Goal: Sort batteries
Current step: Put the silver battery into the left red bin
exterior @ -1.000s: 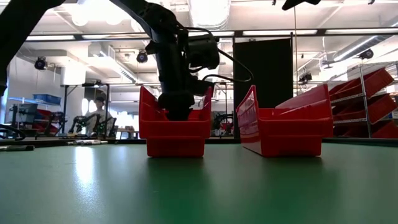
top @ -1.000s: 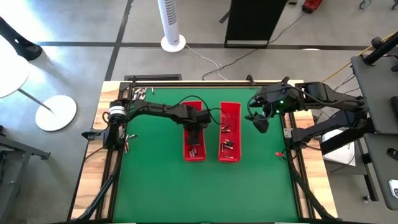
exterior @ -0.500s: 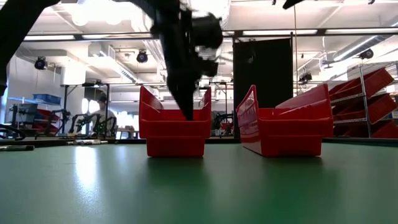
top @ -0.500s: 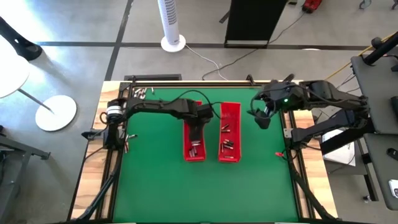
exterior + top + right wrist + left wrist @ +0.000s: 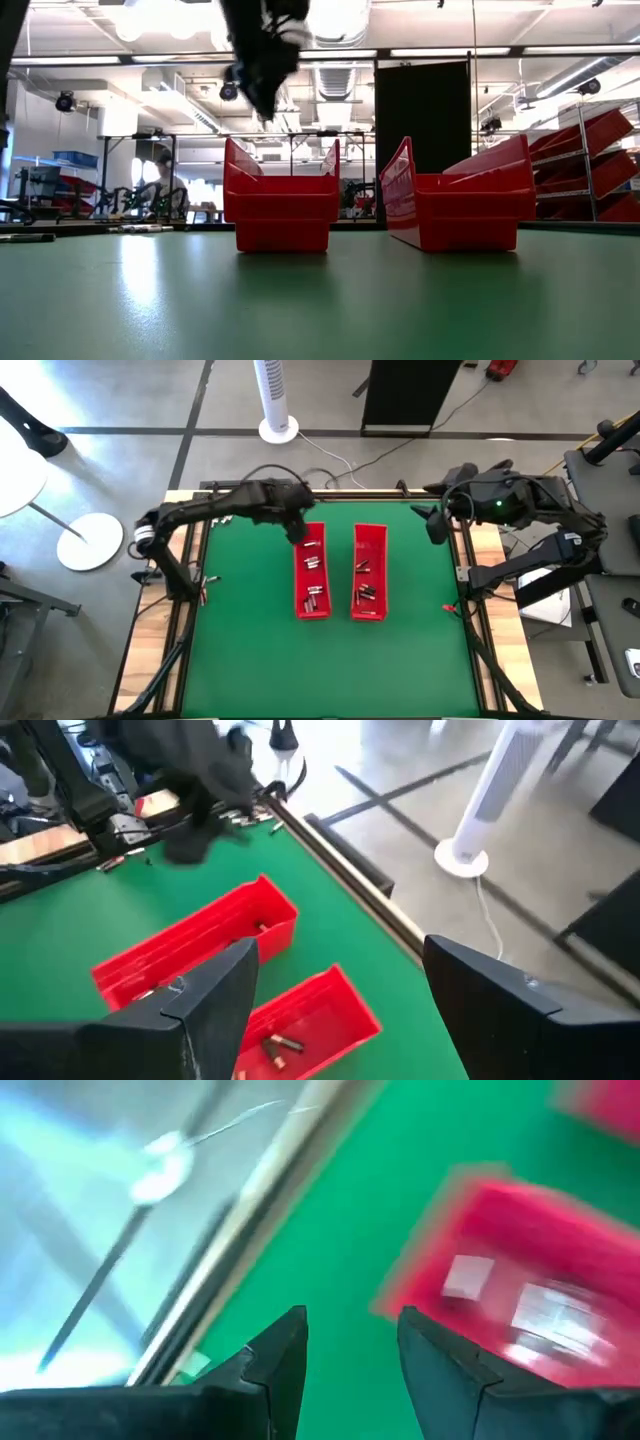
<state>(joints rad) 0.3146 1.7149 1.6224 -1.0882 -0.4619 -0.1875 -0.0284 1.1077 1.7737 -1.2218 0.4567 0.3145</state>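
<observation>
Batteries (image 5: pixel 312 563): tiny silvery-dark cylinders

light: bright, even, from ceiling lamps (image 5: pixel 335 20) overhead | glare: pale sheen on green counter (image 5: pixel 140 275) at left, low view | blur: left wrist view heavily smeared, red tray (image 5: pixel 520 1295) soft | shadows: faint under trays

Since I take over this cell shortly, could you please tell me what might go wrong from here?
1. The left claw hangs open and empty at the far end of the left tray; moving off, it is well clear of the rim.
2. Loose batteries lie at the table's far-left edge by the frame; a careless reach might push them off.
3. The right claw, open, hovers near the table's right edge.
</observation>
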